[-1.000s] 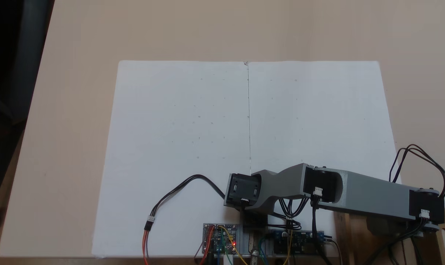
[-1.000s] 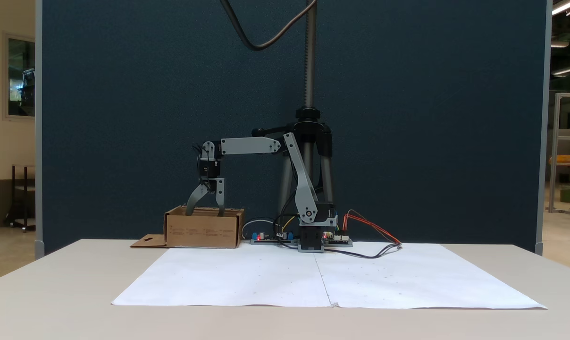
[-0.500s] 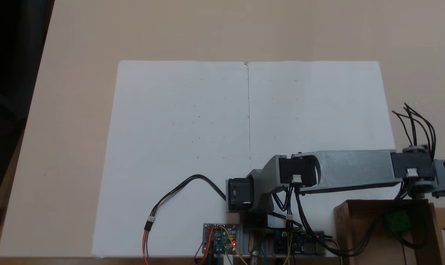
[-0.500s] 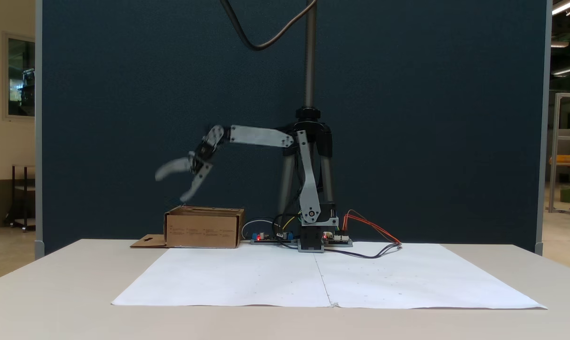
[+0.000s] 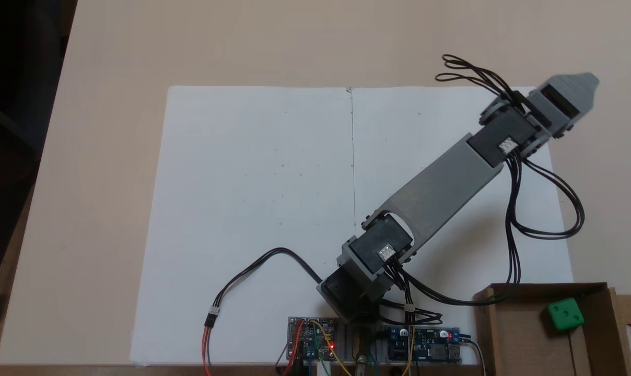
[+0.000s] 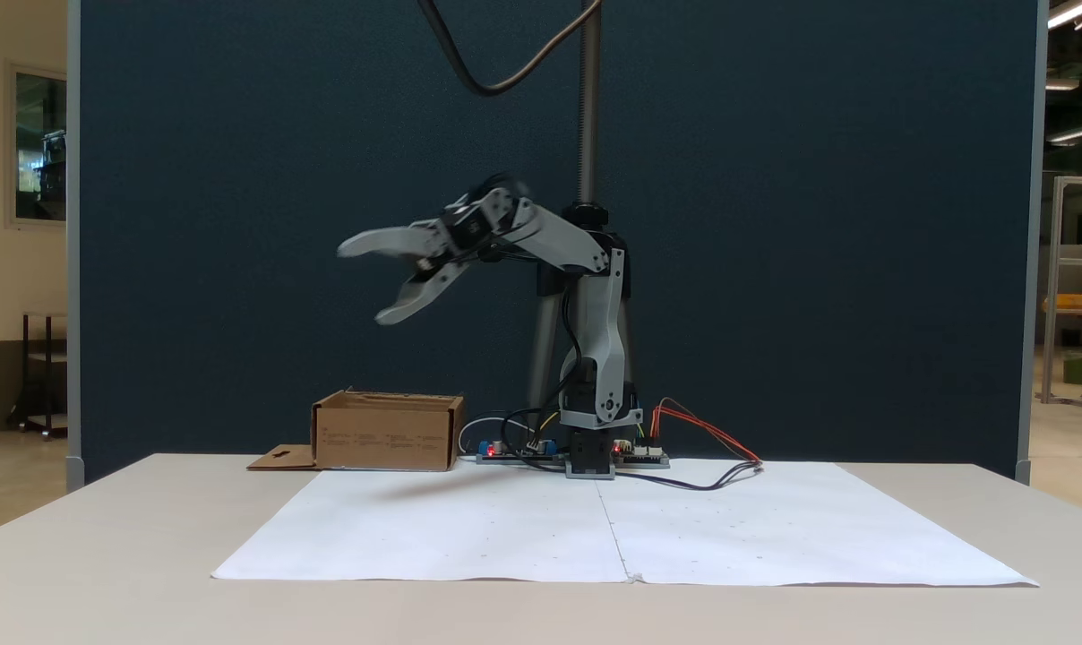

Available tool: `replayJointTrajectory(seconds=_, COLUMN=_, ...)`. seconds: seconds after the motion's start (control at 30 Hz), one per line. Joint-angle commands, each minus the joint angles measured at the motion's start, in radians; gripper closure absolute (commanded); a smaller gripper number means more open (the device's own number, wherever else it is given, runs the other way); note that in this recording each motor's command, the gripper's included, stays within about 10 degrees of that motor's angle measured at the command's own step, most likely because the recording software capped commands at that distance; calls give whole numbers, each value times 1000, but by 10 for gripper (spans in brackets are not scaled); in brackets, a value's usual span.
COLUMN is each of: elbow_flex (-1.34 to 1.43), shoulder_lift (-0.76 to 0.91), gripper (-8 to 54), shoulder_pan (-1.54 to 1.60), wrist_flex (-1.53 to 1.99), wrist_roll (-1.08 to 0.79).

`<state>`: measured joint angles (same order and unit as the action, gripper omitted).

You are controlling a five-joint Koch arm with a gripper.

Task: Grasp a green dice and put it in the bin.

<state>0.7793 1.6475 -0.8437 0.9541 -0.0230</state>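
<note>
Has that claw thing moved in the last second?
Yes. The gripper, jaws open, was down in the bin; now it is high above it, swung away, with the green dice inside.

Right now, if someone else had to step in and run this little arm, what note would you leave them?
Gripper: open, empty, raised high above the table, off to one side of the bin.
Dice: lying inside the bin, apart from the gripper.
Bin: at the table's edge beside the arm's base and the circuit boards.
Done: dice is in the bin.
Left: nothing of the job itself; probably just bring the arm to rest.
</note>
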Motion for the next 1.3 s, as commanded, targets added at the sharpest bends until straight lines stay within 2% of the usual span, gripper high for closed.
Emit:
replayJointTrajectory(seconds=0.0, elbow_flex=-26, shoulder_lift=66, gripper=15, shoulder_pan=97, wrist_flex=-72, wrist_roll=58)
replayJointTrajectory(seconds=0.37, elbow_flex=-26, shoulder_lift=169, gripper=14, shoulder_pan=749, wrist_flex=-72, wrist_roll=58)
replayJointTrajectory(seconds=0.57, elbow_flex=11, shoulder_lift=181, gripper=15, shoulder_pan=957, wrist_flex=-74, wrist_roll=60)
replayJointTrajectory(seconds=0.73, elbow_flex=236, shoulder_lift=252, gripper=17, shoulder_pan=983, wrist_flex=-230, wrist_roll=58)
replayJointTrajectory(seconds=1.07, elbow_flex=804, shoulder_lift=523, gripper=16, shoulder_pan=971, wrist_flex=-576, wrist_roll=52)
replayJointTrajectory(seconds=1.27, elbow_flex=953, shoulder_lift=652, gripper=11, shoulder_pan=939, wrist_flex=-777, wrist_roll=44)
